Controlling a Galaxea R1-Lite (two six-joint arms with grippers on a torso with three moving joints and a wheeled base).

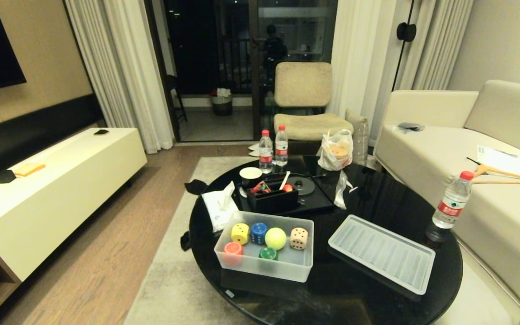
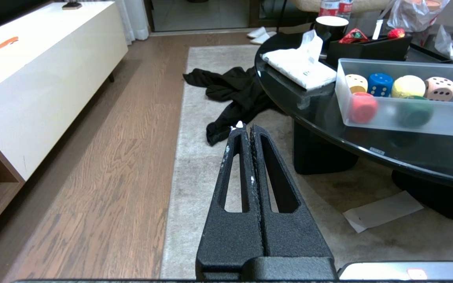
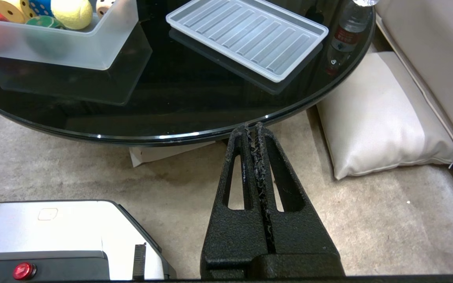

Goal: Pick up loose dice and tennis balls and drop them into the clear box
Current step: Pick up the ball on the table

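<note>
The clear box stands on the round black table near its front edge. Inside it lie a yellow die, a blue die, a tennis ball, a beige die, a red-orange die and a green die. The box's ribbed lid lies flat to its right. Neither arm shows in the head view. My left gripper is shut and empty, low over the rug left of the table. My right gripper is shut and empty, just below the table's front rim.
On the table stand a black organiser tray, a tissue pack, three water bottles, a cup and a plastic bag. A dark cloth and paper lie on the floor. A cushion sits by the sofa.
</note>
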